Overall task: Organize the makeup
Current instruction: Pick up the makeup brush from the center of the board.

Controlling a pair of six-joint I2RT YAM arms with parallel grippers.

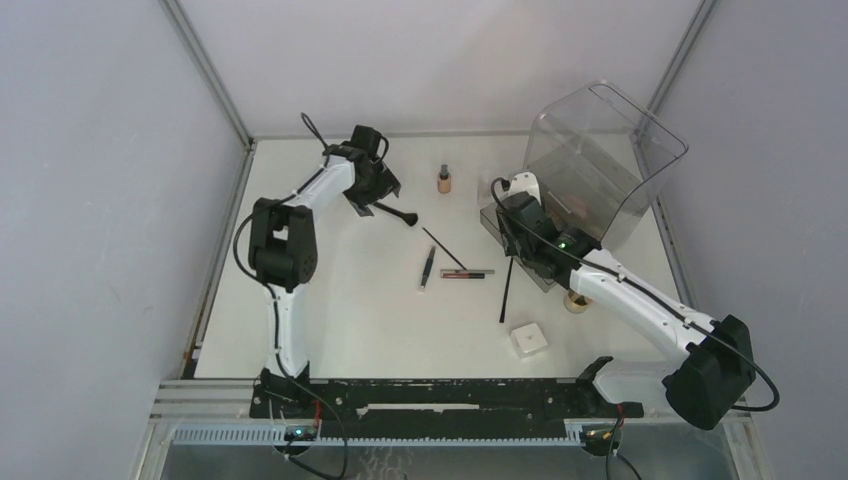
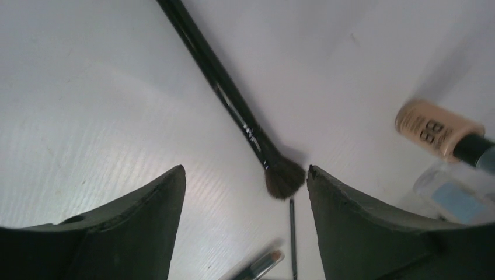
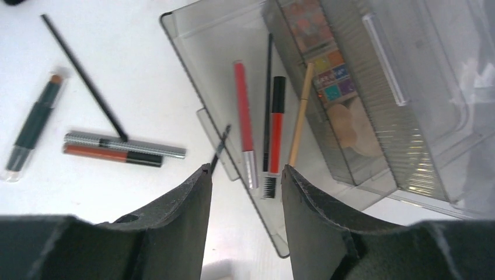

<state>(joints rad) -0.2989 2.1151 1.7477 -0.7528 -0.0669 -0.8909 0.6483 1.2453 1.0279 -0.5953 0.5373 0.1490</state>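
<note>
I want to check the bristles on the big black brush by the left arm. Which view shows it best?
Left wrist: the black brush runs across the frame, brown bristle tip clear, just ahead of the left end effector. Top external shows the brush small. Right wrist shows only a bit of its tip.

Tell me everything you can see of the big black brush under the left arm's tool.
The brush is long and slim: glossy black handle with small white print, black ferrule, soft dark brown tuft. It lies flat, diagonal on the white table, ungripped, its tuft between the open fingers of the left tool hovering above. A thin black stick ends just past the tuft.
</note>
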